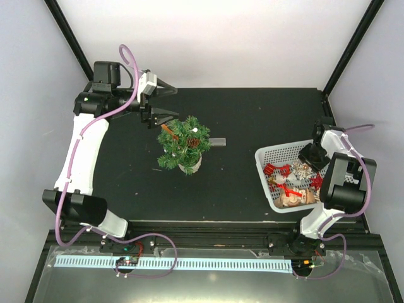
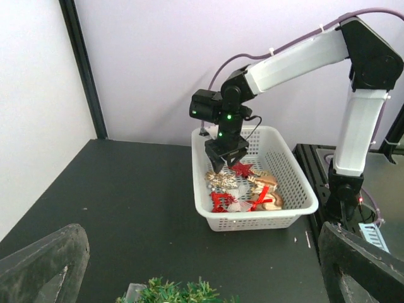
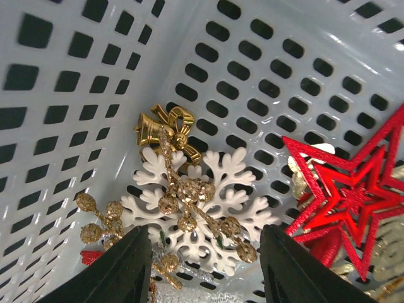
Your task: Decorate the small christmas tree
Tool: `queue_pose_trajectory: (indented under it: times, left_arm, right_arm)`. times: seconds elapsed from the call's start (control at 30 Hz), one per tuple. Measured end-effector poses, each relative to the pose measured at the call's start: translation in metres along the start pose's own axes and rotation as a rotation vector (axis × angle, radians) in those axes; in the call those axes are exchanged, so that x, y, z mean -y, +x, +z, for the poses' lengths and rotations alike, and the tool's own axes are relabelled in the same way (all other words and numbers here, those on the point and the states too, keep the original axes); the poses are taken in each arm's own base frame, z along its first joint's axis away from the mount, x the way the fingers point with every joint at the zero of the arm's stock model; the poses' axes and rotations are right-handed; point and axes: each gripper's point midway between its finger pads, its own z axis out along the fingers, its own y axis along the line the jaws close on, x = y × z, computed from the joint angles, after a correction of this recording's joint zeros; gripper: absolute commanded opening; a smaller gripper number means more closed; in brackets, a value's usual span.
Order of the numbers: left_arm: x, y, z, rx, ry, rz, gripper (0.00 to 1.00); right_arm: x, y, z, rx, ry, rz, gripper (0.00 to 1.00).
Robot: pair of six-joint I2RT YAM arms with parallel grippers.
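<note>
The small bushy green christmas tree (image 1: 183, 144) carried few ornaments (image 1: 194, 142); most lay in the white lattice plastic basket (image 1: 278, 149), far right. The left gripper (image 1: 177, 103) and right gripper (image 3: 203, 246) each had fingers apart, empty.

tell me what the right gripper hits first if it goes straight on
Probably the gold sprig lying on the white snowflake in the basket, centred under the right gripper; exact depth is unclear.

Even, bright light is falling from above, leaving only faint shadows on the black table (image 1: 252, 113), while my left fingers (image 2: 44, 265) are blurring softly (slightly out of focus).
</note>
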Motion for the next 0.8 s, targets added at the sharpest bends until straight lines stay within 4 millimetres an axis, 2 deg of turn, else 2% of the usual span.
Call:
queue_pose_trajectory:
  times: [0.33, 0.8]
  left_arm:
    - [-0.004, 0.004, 0.001, 0.001, -0.003, -0.033, 0.99]
    - [-0.008, 0.0, 0.0, 0.012, -0.015, -0.043, 0.99]
  right_arm:
    - [0.008, 0.01, 0.026, -0.053, -0.04, -0.003, 0.43]
    - [-0.001, 0.007, 0.03, -0.049, -0.097, -0.037, 0.15]
